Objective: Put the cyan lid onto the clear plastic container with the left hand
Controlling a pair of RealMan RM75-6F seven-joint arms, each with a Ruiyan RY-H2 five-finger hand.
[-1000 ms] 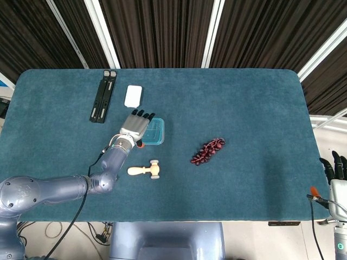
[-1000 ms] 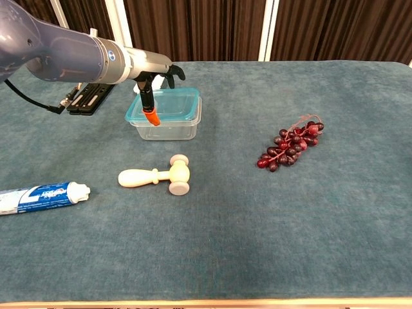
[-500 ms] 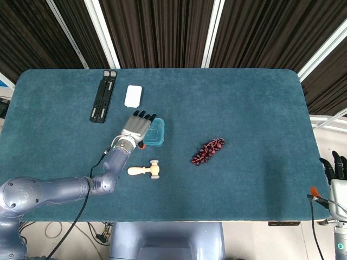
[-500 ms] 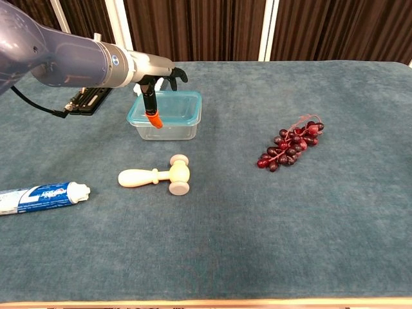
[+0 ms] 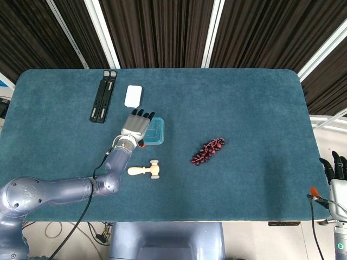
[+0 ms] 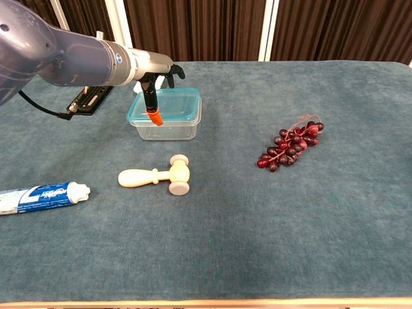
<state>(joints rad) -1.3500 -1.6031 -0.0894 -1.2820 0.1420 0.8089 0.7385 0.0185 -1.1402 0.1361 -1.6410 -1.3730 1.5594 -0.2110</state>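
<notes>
The cyan lid [image 6: 177, 106] lies on top of the clear plastic container [image 6: 170, 131], left of the table's middle. My left hand [image 6: 158, 74] reaches over the lid's left part. Its fingers curl over the far edge and its orange-tipped thumb hangs down at the near edge, so it holds the lid across its width. From the head view the left hand [image 5: 135, 125] hides the left half of the lid [image 5: 156, 131]. My right hand [image 5: 337, 168] stays off the table at the lower right, fingers straight and apart, holding nothing.
A wooden mallet [image 6: 156, 176] lies just in front of the container. Dark red grapes [image 6: 291, 143] lie to the right. A toothpaste tube [image 6: 42, 196] sits at the near left. Black bars [image 5: 103, 96] and a white box [image 5: 133, 96] lie behind the left hand.
The lid lies on the container as before, with my left hand still on it. The right hand has not moved.
</notes>
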